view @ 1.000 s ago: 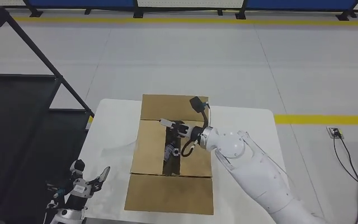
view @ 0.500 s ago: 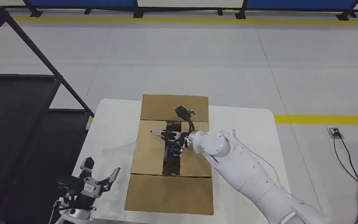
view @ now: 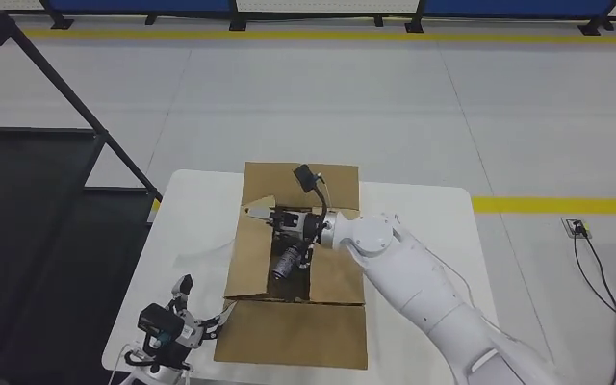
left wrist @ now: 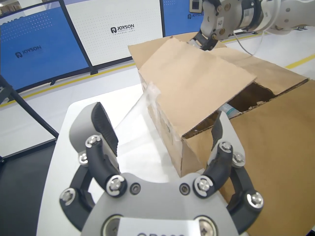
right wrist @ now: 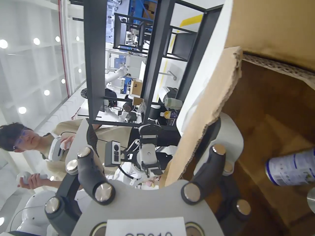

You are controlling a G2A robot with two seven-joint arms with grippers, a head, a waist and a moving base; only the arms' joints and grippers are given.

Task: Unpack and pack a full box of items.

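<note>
The right gripper [right wrist: 157,133] was wide open, with a torn side flap [right wrist: 209,104] of the cardboard box [left wrist: 169,133] between its fingers (not pinched). The left gripper [left wrist: 160,116], open and empty, hung just before the box's corner. A white and blue can [right wrist: 290,167] lay inside, past the right gripper. The loose flap might slip out and flop shut over the can. A hard tug might rip it or drag the box.

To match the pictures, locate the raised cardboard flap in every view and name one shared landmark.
Top view: flap tilted up on the picture's left side of the box.
Left wrist view: flap is the big slanted panel over the box corner, beyond the left pincer.
Right wrist view: flap's ragged edge stands inside the open right pincer.
Landmark: the right pincer at the flap's far corner.
</note>
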